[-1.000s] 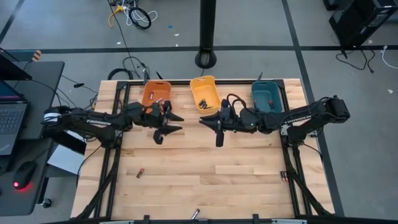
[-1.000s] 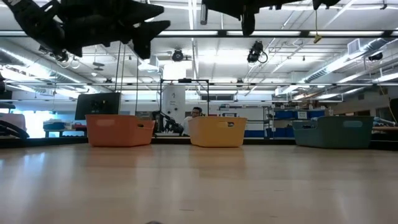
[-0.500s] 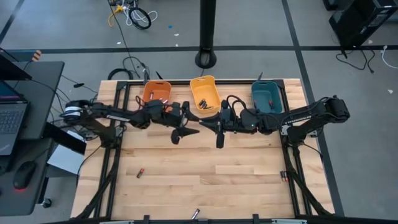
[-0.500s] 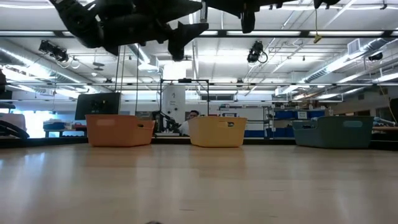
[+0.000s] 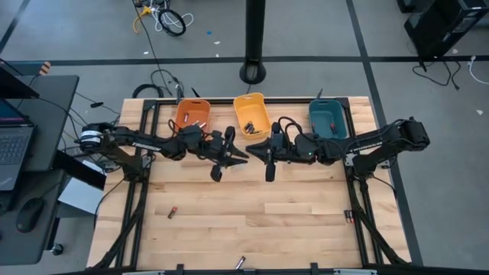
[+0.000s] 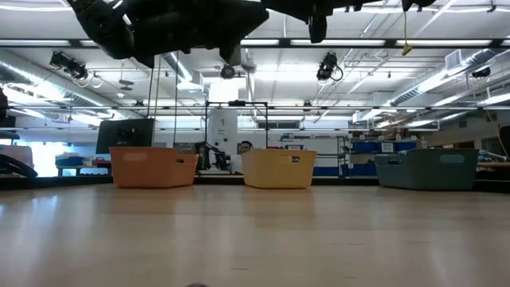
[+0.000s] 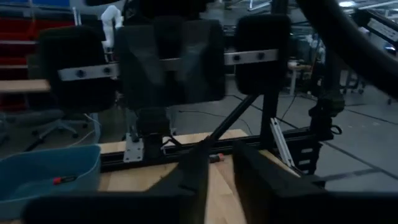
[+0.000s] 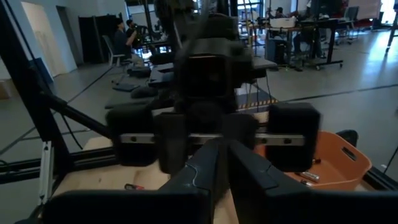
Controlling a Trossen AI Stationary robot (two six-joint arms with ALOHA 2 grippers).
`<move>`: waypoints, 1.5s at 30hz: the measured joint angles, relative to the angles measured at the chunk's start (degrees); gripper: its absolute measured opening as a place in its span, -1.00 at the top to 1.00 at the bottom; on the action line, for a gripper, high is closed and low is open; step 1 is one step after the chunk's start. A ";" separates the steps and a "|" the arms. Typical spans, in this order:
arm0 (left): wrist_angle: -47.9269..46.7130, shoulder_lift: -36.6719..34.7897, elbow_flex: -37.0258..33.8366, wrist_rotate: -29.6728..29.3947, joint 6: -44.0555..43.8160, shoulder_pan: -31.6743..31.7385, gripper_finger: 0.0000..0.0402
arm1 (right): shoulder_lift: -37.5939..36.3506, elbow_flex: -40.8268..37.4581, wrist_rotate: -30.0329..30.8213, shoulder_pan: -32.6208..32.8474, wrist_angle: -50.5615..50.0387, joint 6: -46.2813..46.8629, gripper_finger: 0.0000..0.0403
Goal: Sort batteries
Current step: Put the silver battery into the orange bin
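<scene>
We see L gripper (image 5: 238, 153) and R gripper (image 5: 254, 150) tip to tip above bench (image 5: 306, 221) centre, both narrow, holding nothing. Batteries lie in the orange bin (image 5: 190, 114) & yellow bin (image 5: 251, 114); one battery (image 5: 173, 212) on bench front-left.
</scene>
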 joint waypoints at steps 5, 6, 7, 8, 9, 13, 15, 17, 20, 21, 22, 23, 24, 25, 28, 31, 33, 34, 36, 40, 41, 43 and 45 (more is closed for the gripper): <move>1.50 0.00 0.05 -0.26 0.30 0.02 0.96 | 0.00 0.00 1.18 0.00 0.01 -0.96 0.88; 1.74 0.00 0.07 -0.30 0.31 0.00 0.96 | 0.00 0.00 1.32 0.02 0.01 -1.05 0.90; 1.73 0.00 0.07 -0.28 0.29 0.00 0.95 | 0.00 0.00 1.49 0.01 0.01 -1.05 0.91; 1.47 0.00 0.07 -0.25 0.29 0.00 0.95 | 0.00 0.00 1.63 0.00 0.00 -1.07 0.92; 1.00 0.00 0.07 -0.24 0.26 -0.02 0.96 | 0.00 0.00 1.68 0.00 0.00 -1.09 0.92; -3.80 -0.02 0.07 -0.21 1.02 0.00 0.98 | 0.00 0.00 1.70 0.00 -2.11 -0.56 0.86; -7.92 -0.51 0.07 0.03 2.10 0.00 0.98 | 0.00 0.00 1.70 0.00 -4.64 0.66 0.81; -14.89 -2.00 0.07 -0.07 3.40 -0.02 0.98 | 0.00 0.00 2.30 0.01 -7.79 1.97 0.76; -29.30 -5.75 0.07 -2.21 6.09 -0.80 0.98 | 0.00 -0.02 4.25 0.44 -13.01 3.50 0.68; -34.14 -7.11 0.07 -4.01 6.31 -1.42 0.98 | 0.00 -0.02 5.16 0.67 -14.48 3.65 0.66; -39.77 -8.52 0.07 -5.77 6.25 -2.17 0.97 | 0.00 -0.02 5.99 0.86 -15.78 3.74 0.63; -44.96 -9.45 0.07 -7.62 5.70 -3.04 0.95 | 0.00 -0.02 6.87 1.07 -17.04 4.14 0.61; -49.23 -10.03 0.09 -9.60 4.39 -4.04 0.92 | 0.00 -0.02 7.49 1.20 -18.06 4.74 0.59; -53.59 -10.25 0.16 -11.94 2.82 -5.11 0.89 | 0.00 -0.04 8.02 1.33 -18.98 5.14 0.57; -63.78 -9.38 0.07 -17.57 -1.76 -8.26 0.76 | 0.00 -0.04 8.37 1.38 -20.18 6.03 0.54; -67.44 -6.97 0.06 -22.35 -5.45 -10.67 0.59 | 0.00 -0.04 8.42 1.37 -20.52 6.08 0.53; -67.05 -5.22 0.07 -24.19 -7.07 -11.57 0.47 | 0.00 -0.04 8.47 1.36 -20.31 6.08 0.53; -67.04 -4.38 0.07 -24.59 -7.43 -11.85 0.40 | 0.00 -0.04 8.46 1.36 -20.30 6.08 0.53; -66.48 -2.60 0.07 -24.61 -8.61 -12.34 0.28 | 0.00 -0.04 8.46 1.38 -20.39 6.08 0.54; -65.62 -0.13 0.10 -24.57 -10.22 -12.91 0.07 | 0.00 -0.04 8.46 1.36 -20.78 6.00 0.53; -65.71 0.39 0.12 -24.45 -10.33 -12.92 0.03 | 0.00 -0.04 8.46 1.36 -20.85 5.83 0.53; -65.42 1.48 0.12 -24.30 -10.92 -12.92 -0.04 | 0.00 -0.04 8.46 1.36 -20.92 5.81 0.53; -65.44 2.62 0.12 -24.28 -11.65 -12.90 -0.07 | 0.00 -0.04 8.46 1.36 -21.14 5.79 0.54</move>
